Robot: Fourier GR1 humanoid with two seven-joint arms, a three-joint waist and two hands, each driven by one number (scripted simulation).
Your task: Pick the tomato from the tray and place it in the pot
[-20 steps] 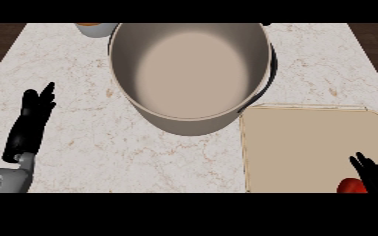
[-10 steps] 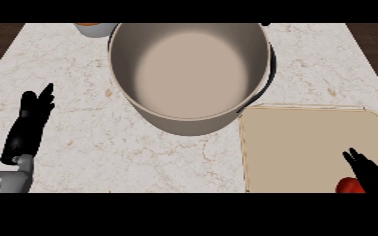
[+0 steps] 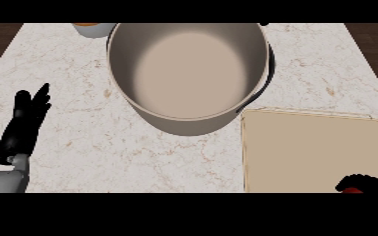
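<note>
A large grey pot stands in the middle of the marble counter, and nothing shows inside it. The beige tray lies at the lower right, touching the pot's near right side. Only a red sliver of the tomato shows at the tray's bottom right corner, at the view's lower edge. My right hand arches over it with fingers curled round it; most of the hand is cut off by the edge. Far from the tray, my left hand rests open at the left edge, fingers up.
A small grey cup with something orange in it stands at the back left, behind the pot. Bare marble counter stretches between my left hand and the tray.
My right hand has sunk toward the lower edge and its raised fingers have curled down over the tomato. The left hand has barely shifted.
</note>
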